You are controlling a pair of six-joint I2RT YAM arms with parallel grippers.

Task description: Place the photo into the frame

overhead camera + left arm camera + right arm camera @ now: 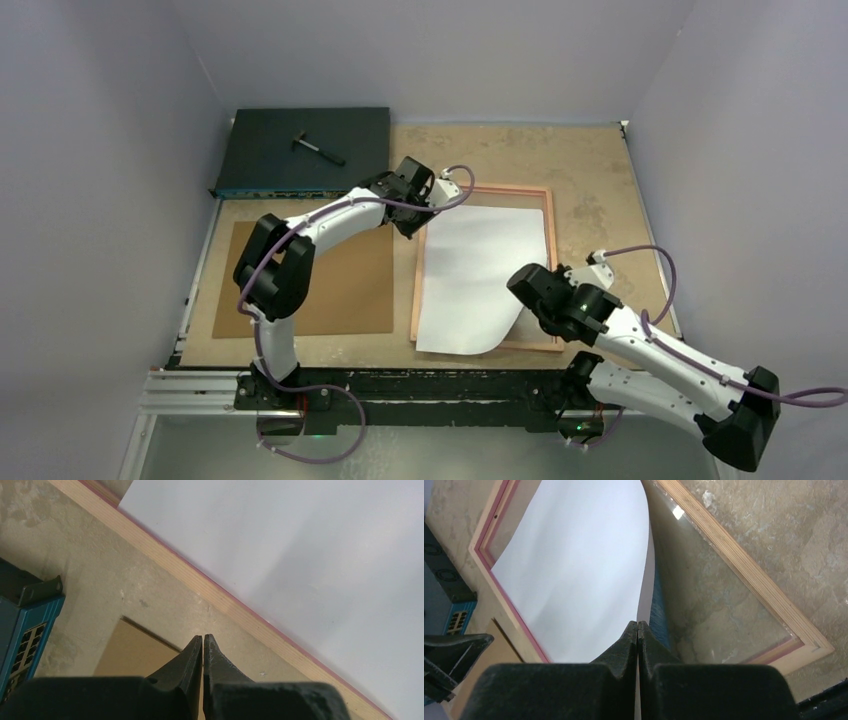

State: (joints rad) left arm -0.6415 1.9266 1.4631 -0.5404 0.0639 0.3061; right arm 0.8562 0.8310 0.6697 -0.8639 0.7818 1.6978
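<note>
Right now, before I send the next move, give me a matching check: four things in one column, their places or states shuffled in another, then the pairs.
1 photo
2 backing board
3 dark box
4 left fingers

A far-left corner of the table
B shut on nothing, beside the frame
C flat, left of the frame
D white side up in the frame, corner pinched by the right fingers

Pairs: 1-D, 2-C, 3-A, 4-B

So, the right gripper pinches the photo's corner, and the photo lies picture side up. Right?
No. The right gripper pinches a corner of the photo, but its white back faces up; the right wrist view shows the blue picture underneath.
</note>
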